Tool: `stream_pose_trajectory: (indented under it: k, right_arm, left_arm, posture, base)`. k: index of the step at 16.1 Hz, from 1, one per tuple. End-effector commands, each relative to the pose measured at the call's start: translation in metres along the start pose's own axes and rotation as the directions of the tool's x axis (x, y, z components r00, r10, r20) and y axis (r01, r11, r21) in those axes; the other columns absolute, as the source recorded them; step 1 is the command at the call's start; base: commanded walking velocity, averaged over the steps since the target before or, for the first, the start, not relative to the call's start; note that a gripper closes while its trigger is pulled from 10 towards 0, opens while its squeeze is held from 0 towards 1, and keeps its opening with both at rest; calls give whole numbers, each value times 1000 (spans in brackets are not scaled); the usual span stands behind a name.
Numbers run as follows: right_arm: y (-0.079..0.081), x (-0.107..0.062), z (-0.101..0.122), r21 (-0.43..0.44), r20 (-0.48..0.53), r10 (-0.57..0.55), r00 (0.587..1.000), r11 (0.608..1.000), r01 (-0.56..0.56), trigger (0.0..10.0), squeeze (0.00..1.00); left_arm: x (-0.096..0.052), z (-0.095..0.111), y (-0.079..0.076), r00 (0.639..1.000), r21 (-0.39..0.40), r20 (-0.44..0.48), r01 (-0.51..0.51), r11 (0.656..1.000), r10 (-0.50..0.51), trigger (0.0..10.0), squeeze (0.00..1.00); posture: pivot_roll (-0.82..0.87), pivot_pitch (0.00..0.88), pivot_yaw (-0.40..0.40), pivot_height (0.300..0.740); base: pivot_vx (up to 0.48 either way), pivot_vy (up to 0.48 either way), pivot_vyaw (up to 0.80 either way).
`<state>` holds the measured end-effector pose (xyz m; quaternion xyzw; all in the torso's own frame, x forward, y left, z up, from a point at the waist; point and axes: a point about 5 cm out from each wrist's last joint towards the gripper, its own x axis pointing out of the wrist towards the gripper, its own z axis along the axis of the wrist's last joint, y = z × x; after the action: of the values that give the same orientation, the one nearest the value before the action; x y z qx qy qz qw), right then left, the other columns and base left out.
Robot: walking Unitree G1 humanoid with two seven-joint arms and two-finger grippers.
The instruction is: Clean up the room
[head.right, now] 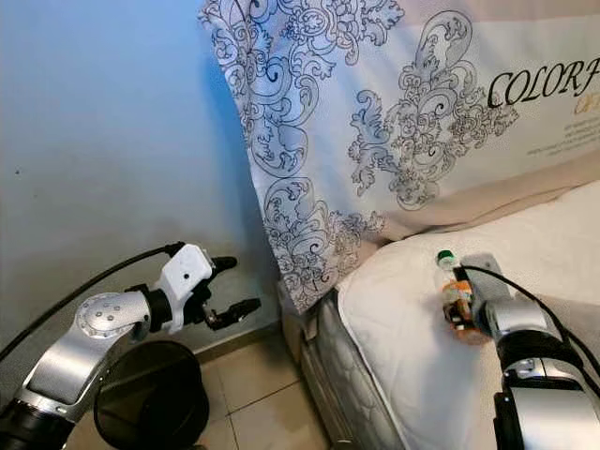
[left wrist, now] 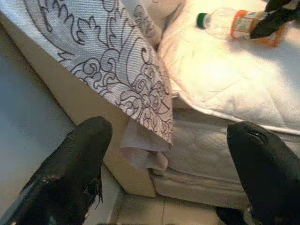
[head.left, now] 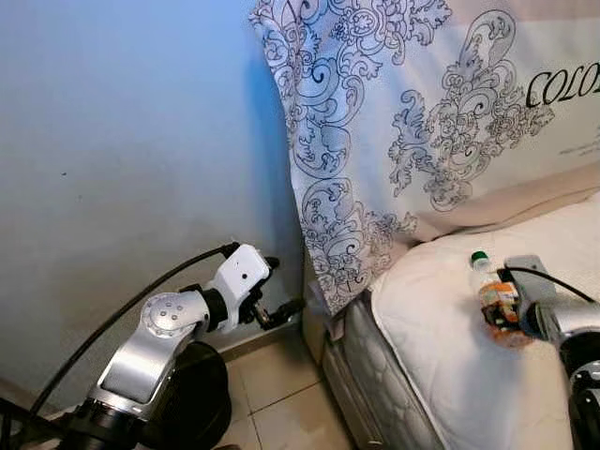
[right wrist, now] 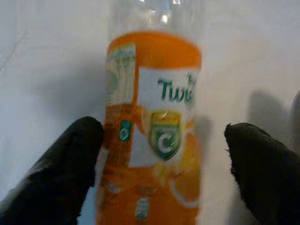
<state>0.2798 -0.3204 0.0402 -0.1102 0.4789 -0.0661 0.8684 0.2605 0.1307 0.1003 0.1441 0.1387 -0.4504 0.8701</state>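
A clear plastic bottle (head.left: 490, 292) with an orange label and a green cap lies on the white mattress (head.left: 422, 366) near its corner. My right gripper (right wrist: 165, 138) is open and reaches over the bottle (right wrist: 150, 131), one finger on each side of its orange label. One finger (right wrist: 70, 159) sits right at the label's edge; the other finger (right wrist: 262, 168) stands apart from it. My left gripper (head.left: 281, 286) is open and empty, held out by the blue wall beside the bed. The bottle (left wrist: 234, 23) lies far off in the left wrist view.
A large cloth with black swirl print (head.left: 394, 141) is draped over the headboard of the bed and hangs past the mattress corner. A black round bin (head.right: 150, 394) stands on the tiled floor (head.left: 272, 394) under my left arm.
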Motion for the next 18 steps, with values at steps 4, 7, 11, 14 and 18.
stream_pose_trajectory:
  k: [4, 7, 11, 14, 18]
  right_arm:
    - [4, 6, -21, 84, -37, 5, 999, 997, -2, 0, 0]
    - [5, 7, -18, 122, -10, 6, 1000, 993, -5, 0, 0]
    - [4, 6, -11, 127, 20, -9, 1000, 992, 6, 0, 0]
    - [5, 7, -9, 157, 66, -81, 995, 985, 69, 0, 0]
    - [10, -8, 22, 458, 372, -275, 887, 885, 83, 0, 0]
  left_arm:
    - [-1, 2, -1, 999, 8, -10, 32, 999, -32, 10000, 0]
    - [-1, 3, 0, 999, 10, -11, 39, 999, -38, 10000, 0]
    - [-2, 2, 0, 999, 7, -16, 41, 999, -41, 10000, 0]
    - [-3, 0, -2, 1000, 4, -13, 17, 1000, -17, 10000, 0]
    - [-5, -4, -1, 995, -7, 11, -100, 995, 100, 10000, 0]
  posture:
    - [-13, 0, -6, 740]
    - [-9, 0, 0, 740]
    - [-11, 0, -1, 740]
    - [-4, 0, -12, 740]
    - [-15, 0, 4, 740]
  base:
    - [0, 0, 0]
    - [0, 0, 0]
    - [0, 0, 0]
    - [0, 0, 0]
    - [0, 0, 0]
